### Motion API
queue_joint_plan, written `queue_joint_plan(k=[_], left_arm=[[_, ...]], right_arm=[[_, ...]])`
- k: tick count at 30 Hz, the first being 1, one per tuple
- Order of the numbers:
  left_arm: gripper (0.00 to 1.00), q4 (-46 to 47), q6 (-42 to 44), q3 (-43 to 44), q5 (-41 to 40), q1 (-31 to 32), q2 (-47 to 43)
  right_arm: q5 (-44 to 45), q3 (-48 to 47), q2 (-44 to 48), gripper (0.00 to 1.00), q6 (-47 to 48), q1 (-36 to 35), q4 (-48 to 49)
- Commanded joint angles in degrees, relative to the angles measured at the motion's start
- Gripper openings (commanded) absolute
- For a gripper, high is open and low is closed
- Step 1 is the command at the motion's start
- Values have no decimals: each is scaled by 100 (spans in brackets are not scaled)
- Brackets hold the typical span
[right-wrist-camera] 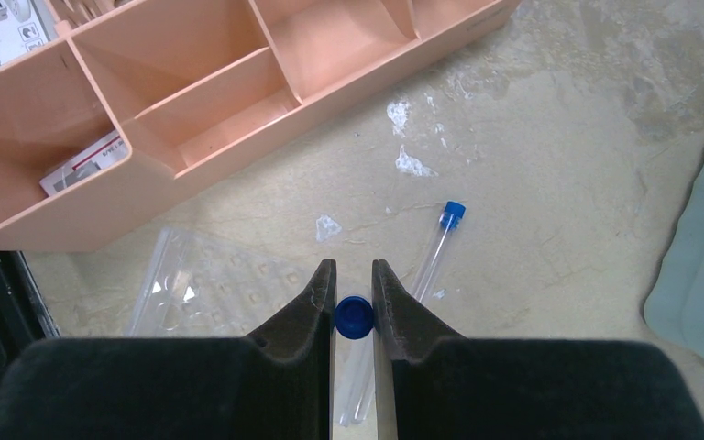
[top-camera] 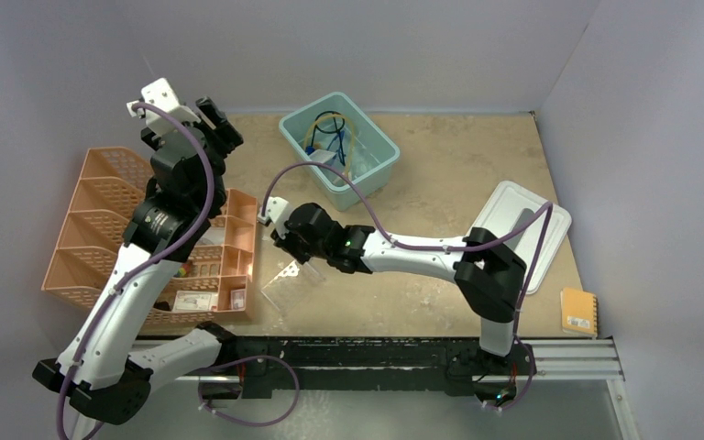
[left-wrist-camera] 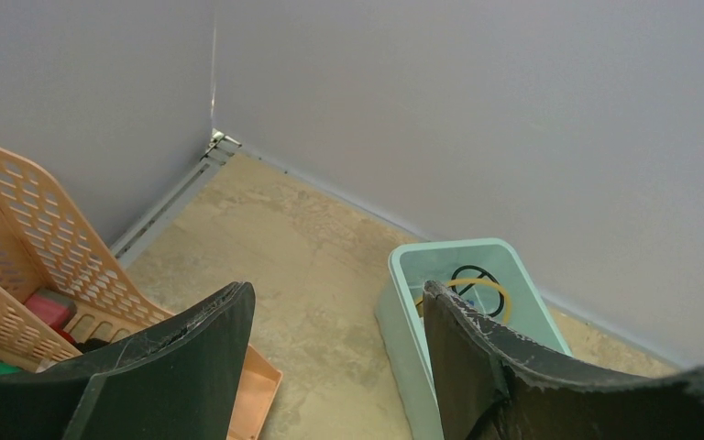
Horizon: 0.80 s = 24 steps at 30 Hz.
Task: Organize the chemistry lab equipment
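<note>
My right gripper (right-wrist-camera: 353, 266) is shut on a blue-capped tube (right-wrist-camera: 355, 317), gripping it at the cap well above the tabletop. A second blue-capped tube (right-wrist-camera: 438, 249) lies on the table just ahead to the right. The clear rack (right-wrist-camera: 211, 284) lies flat to the left, also in the top view (top-camera: 289, 286). My left gripper (left-wrist-camera: 335, 286) is open and empty, raised high over the orange organizer's far end (top-camera: 211, 124). The teal bin (top-camera: 380, 147) holds the black wire ring stand (left-wrist-camera: 472, 272) and amber tubing (left-wrist-camera: 500, 291).
The orange mesh organizer (top-camera: 101, 220) with small compartments stands at the left, close to my right gripper (top-camera: 280, 240). The pale grey lid (top-camera: 522, 229) lies at the right. An orange notebook (top-camera: 577, 312) lies near the front right corner. Walls close in on three sides.
</note>
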State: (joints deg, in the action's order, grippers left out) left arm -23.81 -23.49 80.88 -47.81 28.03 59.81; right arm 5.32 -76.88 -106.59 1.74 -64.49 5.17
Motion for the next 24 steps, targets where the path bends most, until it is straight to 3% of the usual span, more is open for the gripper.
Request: queue_joint_plan(k=[1,24], left_arm=[[66,52,-95,-21,65,-21,17],[66,-65,-408,-182,154,-26,-50]], right_arm=[[-62,32,94,5,88,7,281],[-228,463,-70,5,20,11,608]])
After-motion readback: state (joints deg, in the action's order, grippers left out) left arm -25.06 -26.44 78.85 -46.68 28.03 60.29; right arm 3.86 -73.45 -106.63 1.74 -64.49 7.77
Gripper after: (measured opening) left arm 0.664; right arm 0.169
